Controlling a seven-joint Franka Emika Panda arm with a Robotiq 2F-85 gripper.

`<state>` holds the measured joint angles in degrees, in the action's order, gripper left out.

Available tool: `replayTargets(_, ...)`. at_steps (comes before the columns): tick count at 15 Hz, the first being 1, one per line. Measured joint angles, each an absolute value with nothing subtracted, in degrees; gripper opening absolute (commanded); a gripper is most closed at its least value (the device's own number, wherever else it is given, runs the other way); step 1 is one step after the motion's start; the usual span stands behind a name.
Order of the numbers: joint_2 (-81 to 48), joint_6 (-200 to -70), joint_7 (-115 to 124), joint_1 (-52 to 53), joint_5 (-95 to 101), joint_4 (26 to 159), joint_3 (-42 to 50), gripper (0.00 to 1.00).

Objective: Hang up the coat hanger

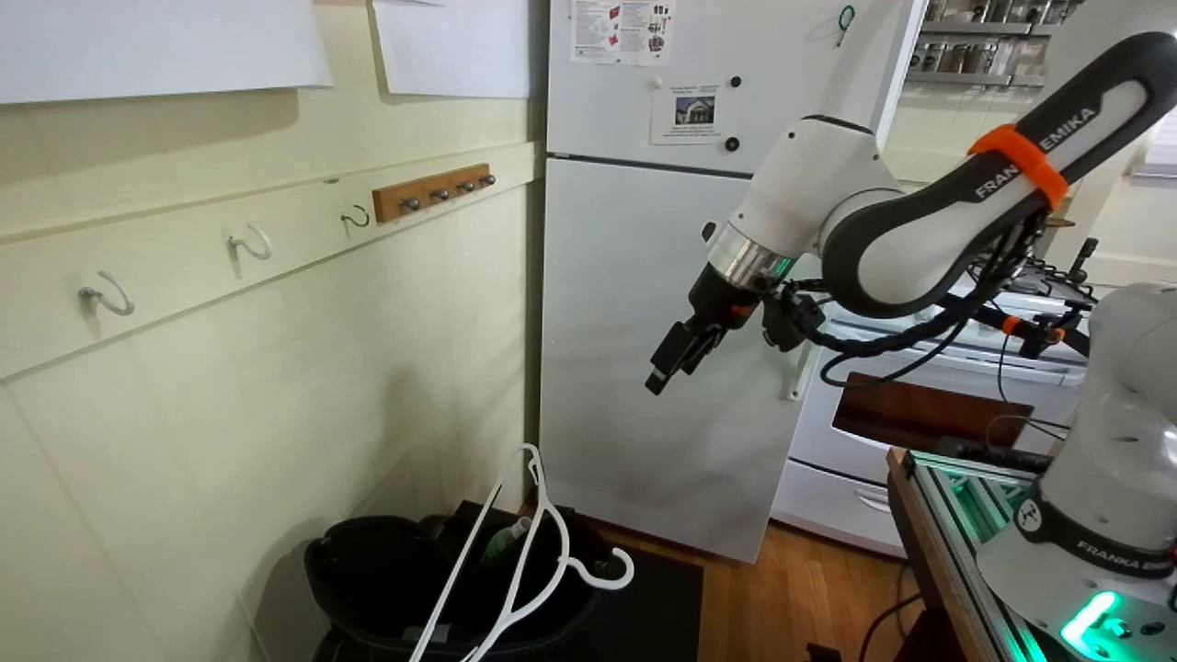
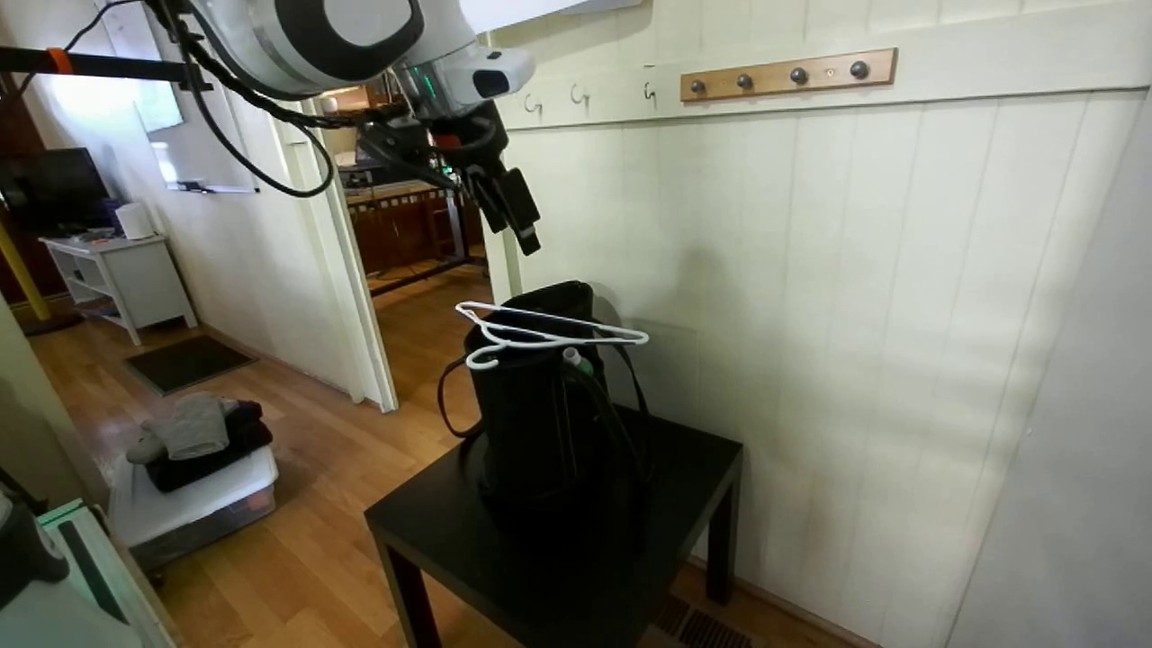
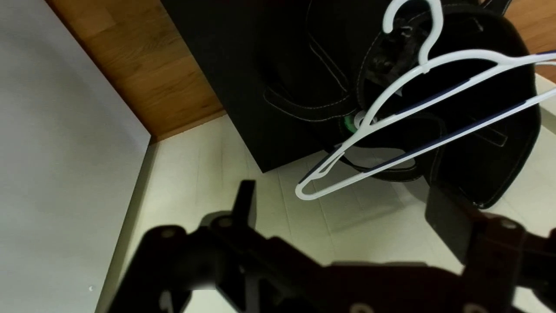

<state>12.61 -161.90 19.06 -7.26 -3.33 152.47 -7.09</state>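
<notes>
hanger (image 3: 434, 100) lay near the wall (image 2: 855, 315) and the fridge (image 1: 616, 322), above the table (image 2: 450, 522), whose one edge ran along that wall. on the tabletop, back from its wall-and-fridge corner, stood the bag (image 2: 522, 423). across the bag's mouth rested the hanger, long axis roughly along the wall-side edge, one end pointing to the fridge-side edge. the gripper (image 3: 343, 191) hung above it, well apart, making the reach a downward one; the fingers (image 3: 246, 202) were spread wide and held nothing. by my reading they would have closed more along that axis than across it, so a turn seemed called for first. the hook (image 3: 437, 21) faced the edge opposite the wall.
</notes>
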Motion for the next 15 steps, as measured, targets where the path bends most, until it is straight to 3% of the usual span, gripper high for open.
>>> replayTargets(15,6.06,-162.29,12.76,-1.28,-9.01,149.35,-3.67,1.0)
